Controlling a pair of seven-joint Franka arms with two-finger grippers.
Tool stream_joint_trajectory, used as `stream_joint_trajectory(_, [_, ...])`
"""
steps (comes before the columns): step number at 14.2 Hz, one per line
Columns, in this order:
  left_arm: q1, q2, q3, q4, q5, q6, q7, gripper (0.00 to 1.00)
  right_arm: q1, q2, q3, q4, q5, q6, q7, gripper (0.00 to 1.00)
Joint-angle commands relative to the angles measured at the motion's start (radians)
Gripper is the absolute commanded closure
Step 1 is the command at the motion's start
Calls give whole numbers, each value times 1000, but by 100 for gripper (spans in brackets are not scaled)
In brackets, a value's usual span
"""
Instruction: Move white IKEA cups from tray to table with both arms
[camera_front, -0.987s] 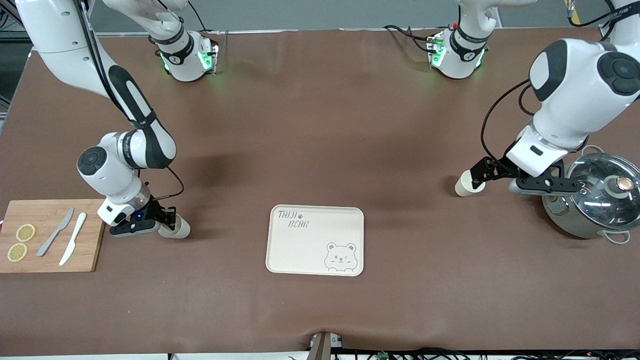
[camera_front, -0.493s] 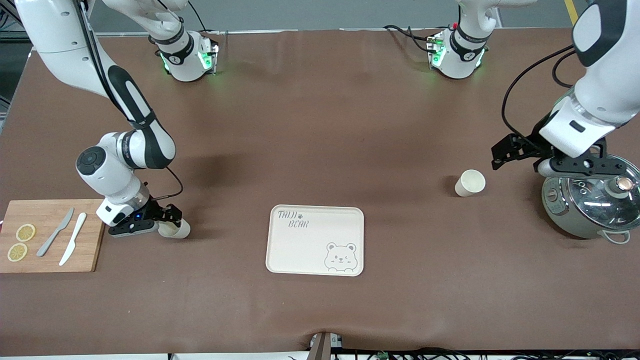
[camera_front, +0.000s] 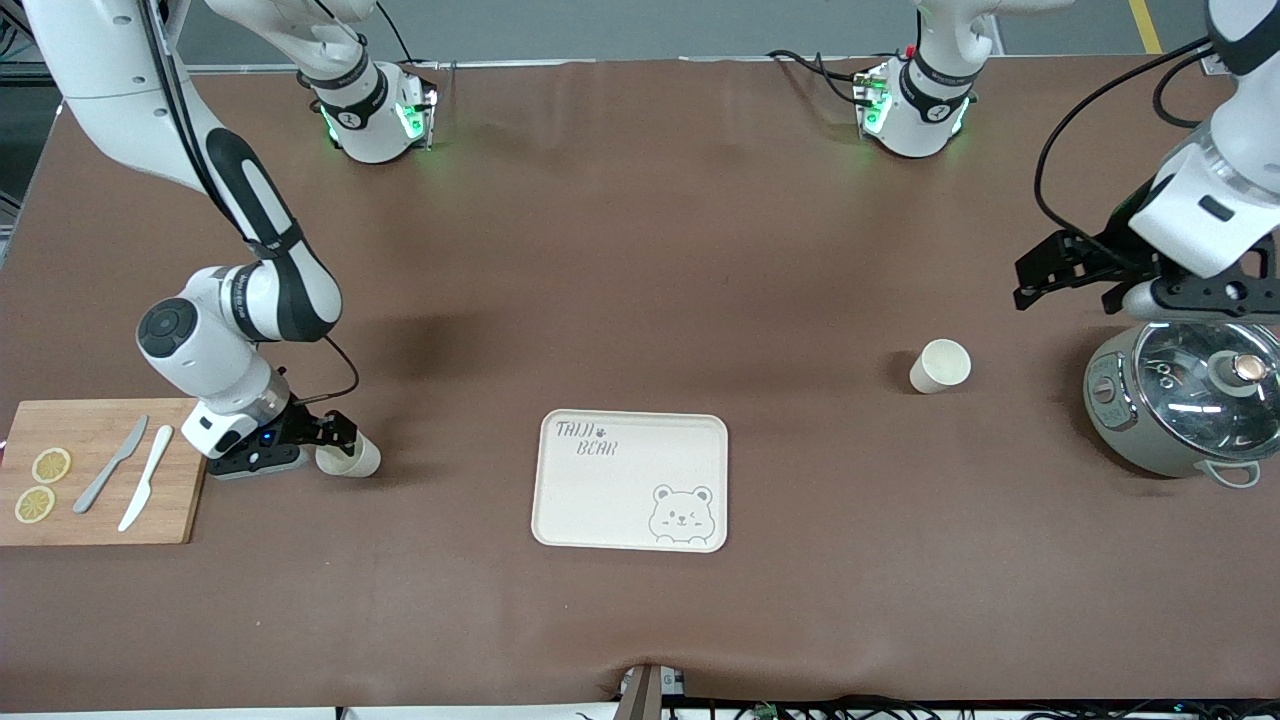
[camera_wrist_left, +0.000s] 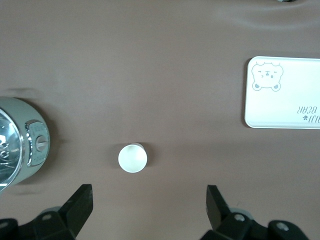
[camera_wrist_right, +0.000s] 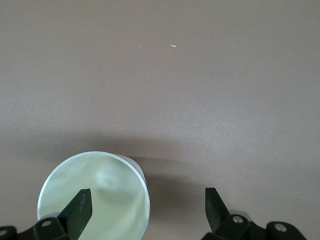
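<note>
One white cup (camera_front: 940, 365) stands upright on the brown table toward the left arm's end; it also shows in the left wrist view (camera_wrist_left: 132, 158). My left gripper (camera_front: 1032, 282) (camera_wrist_left: 148, 192) is open and empty, up in the air over bare table beside the pot, apart from that cup. The other white cup (camera_front: 348, 459) stands beside the cutting board. My right gripper (camera_front: 338, 440) (camera_wrist_right: 147, 197) is open and low at this cup (camera_wrist_right: 105, 182). One finger is over the cup's mouth and the other is outside its wall.
A cream bear-printed tray (camera_front: 620, 500) (camera_wrist_left: 285, 100) lies in the table's middle, nearer the front camera. A steel pot with a glass lid (camera_front: 1185, 400) (camera_wrist_left: 15, 145) stands at the left arm's end. A wooden cutting board (camera_front: 185, 500) with two knives and lemon slices lies at the right arm's end.
My left gripper has come off its cup, risen and moved away toward the pot's end of the table. My right gripper has opened and risen slightly. Both cups stay in place.
</note>
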Motion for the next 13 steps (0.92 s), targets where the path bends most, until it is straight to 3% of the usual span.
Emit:
stream_joint_trajectory(1, [-13,-22,21,7,21,-41,5,0,-24,-50,8,57,25,-158,-27,0])
stream_joint_trajectory(9, [-23,-29,26,10,19,-44,6,0,-34,-63,1,287,25,-521,-24,0])
stream_joint_trajectory(13, [-21,-27,27,17,18,-43,20,0,-33,-62,0,465,16,-736,-20,0])
